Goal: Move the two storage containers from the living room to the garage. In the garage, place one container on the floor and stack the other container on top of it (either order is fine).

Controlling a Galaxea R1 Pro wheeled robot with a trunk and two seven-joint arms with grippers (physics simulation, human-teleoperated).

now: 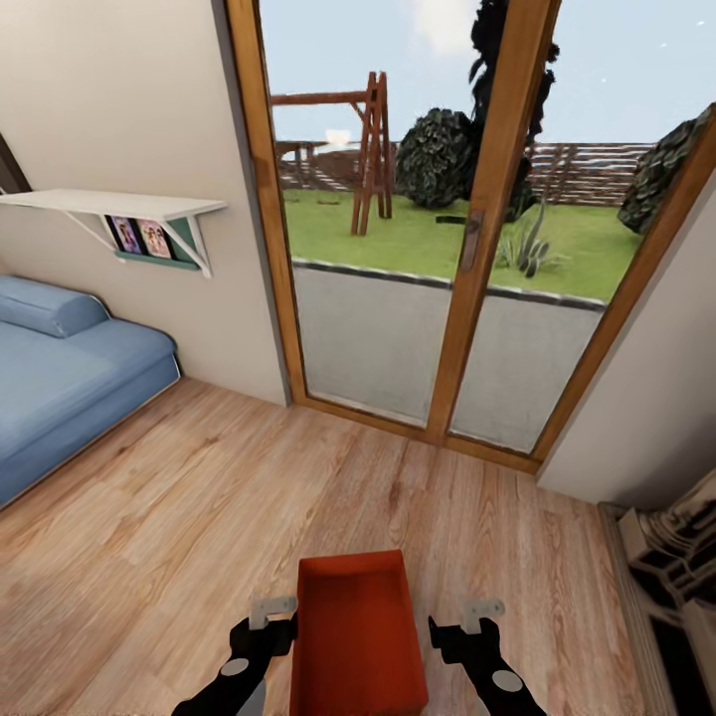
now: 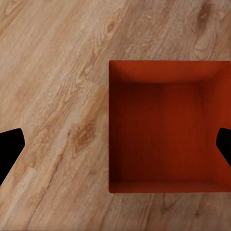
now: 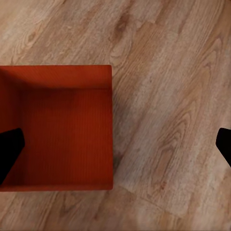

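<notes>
On the light wood plank floor of the living room, one orange-red storage container sits open-topped and empty, straight ahead of the robot and between its two arms. The left gripper stands just beside the container's left wall, the right gripper near its right wall with a little gap. Both wrist views look down with the fingers spread wide, one fingertip over the box, holding nothing. Beyond are wood-framed glass doors, a blue sofa and a white wall shelf
</notes>
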